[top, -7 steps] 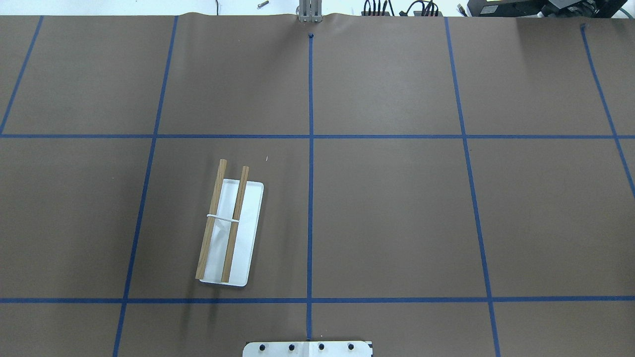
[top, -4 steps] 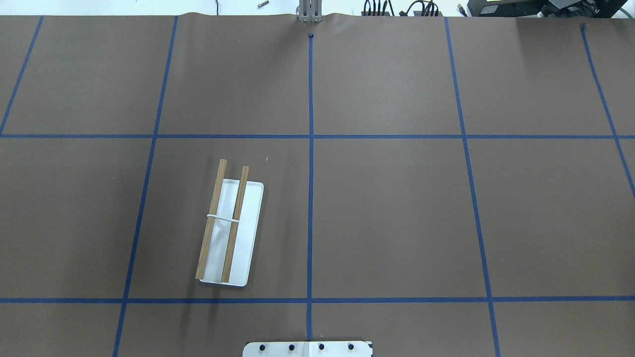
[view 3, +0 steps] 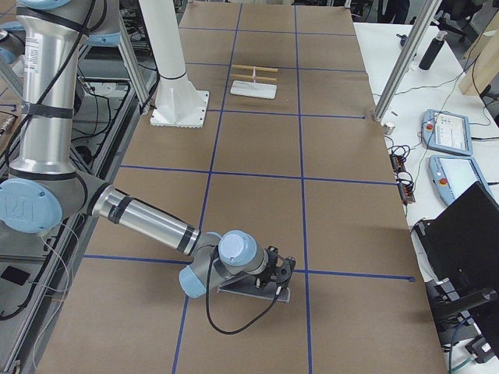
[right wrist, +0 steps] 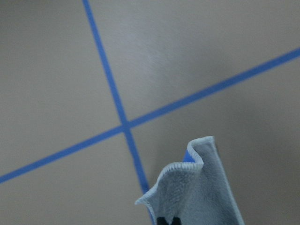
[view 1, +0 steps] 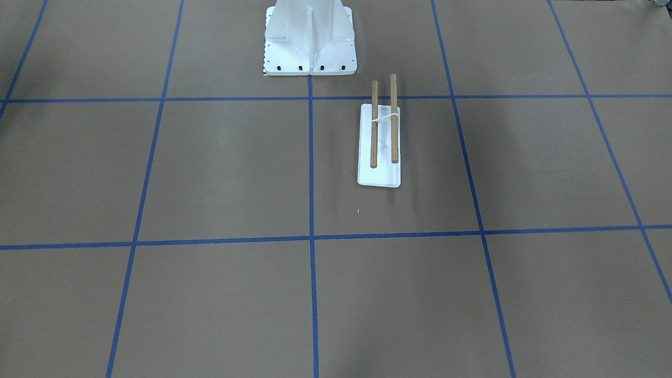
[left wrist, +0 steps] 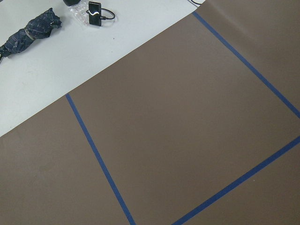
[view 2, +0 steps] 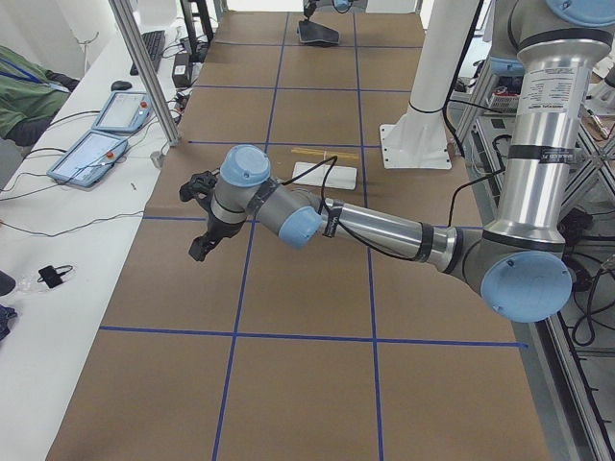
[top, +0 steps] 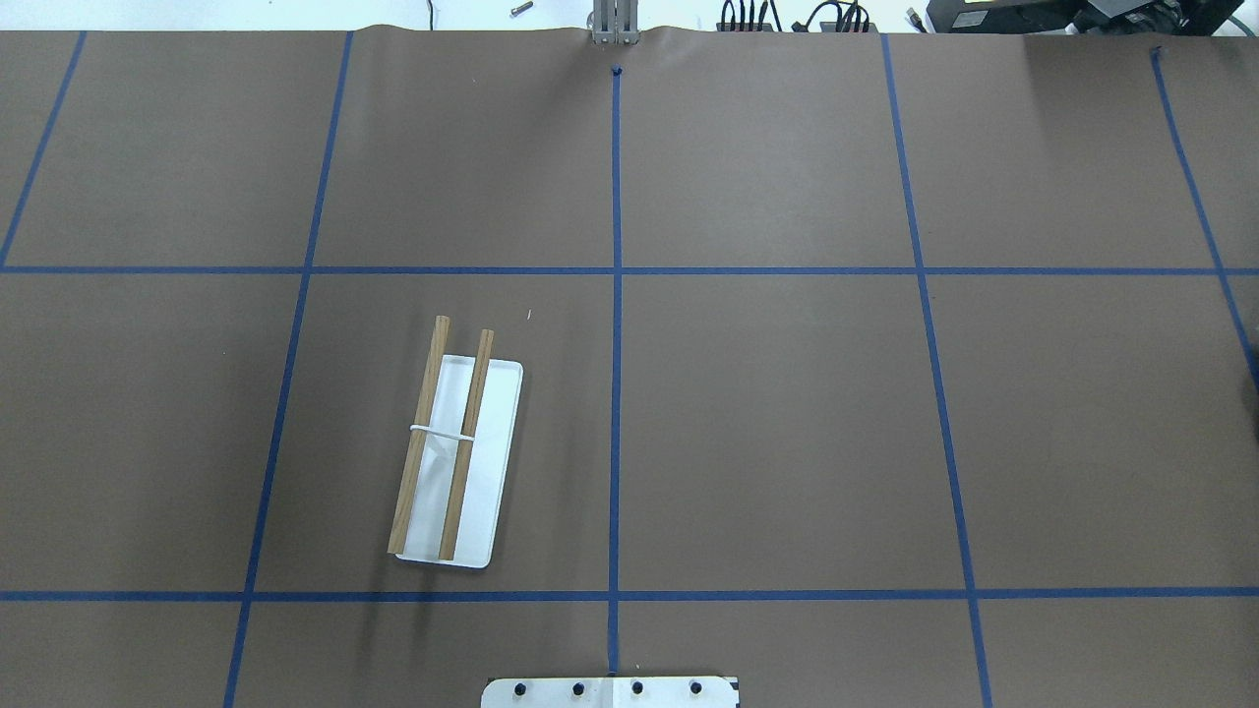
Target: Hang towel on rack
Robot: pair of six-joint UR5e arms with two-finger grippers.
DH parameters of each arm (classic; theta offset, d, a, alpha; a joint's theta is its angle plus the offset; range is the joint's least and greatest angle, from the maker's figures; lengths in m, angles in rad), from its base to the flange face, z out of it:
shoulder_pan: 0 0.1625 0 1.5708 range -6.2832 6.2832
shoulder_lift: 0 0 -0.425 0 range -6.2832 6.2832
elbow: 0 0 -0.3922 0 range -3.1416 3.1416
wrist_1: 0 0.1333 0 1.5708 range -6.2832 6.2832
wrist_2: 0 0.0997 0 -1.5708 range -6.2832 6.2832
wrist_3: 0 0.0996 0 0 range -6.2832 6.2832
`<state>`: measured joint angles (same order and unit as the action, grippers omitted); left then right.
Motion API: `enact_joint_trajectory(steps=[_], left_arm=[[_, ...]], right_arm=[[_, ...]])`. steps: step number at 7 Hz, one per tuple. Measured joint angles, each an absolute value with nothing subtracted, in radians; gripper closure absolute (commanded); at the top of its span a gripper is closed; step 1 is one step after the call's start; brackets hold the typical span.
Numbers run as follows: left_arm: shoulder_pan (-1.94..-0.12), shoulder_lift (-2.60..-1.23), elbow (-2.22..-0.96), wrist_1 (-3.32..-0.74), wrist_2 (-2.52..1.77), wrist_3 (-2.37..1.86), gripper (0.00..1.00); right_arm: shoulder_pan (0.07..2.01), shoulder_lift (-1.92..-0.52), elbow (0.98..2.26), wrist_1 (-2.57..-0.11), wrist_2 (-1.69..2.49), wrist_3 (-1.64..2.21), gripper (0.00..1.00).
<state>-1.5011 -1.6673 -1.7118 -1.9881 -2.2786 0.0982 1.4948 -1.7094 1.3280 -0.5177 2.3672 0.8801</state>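
The towel (right wrist: 197, 187) hung pinched in the closed right end effector (view 3: 274, 282), low over the worktop (top: 787, 442) and well apart from the rack (top: 454, 447), on the rack's right-arm side. The rack's long axis ran roughly away from the robot, so the cloth would probably have to cross it sideways. The left end effector (view 2: 197, 221) hovered nearer the rack; it was wide open. Since the earlier overhead picture the rack had not shifted, and a dark shape had entered at the right edge.
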Motion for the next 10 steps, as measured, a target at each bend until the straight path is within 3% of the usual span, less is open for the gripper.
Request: enact_joint_trajectory(steps=[5,10], left_arm=[[-1.456,-1.703,-1.724,-1.998,-2.281,0.058,0.01],[-1.274,-1.884,-1.724,-2.003,-2.264,-0.661,0.01]], right_arm=[[1.416,-1.581,1.658,-0.517,2.358,0.86,1.0],[1.054,-1.435,1.804,-0.574,2.026,0.793,1.0]])
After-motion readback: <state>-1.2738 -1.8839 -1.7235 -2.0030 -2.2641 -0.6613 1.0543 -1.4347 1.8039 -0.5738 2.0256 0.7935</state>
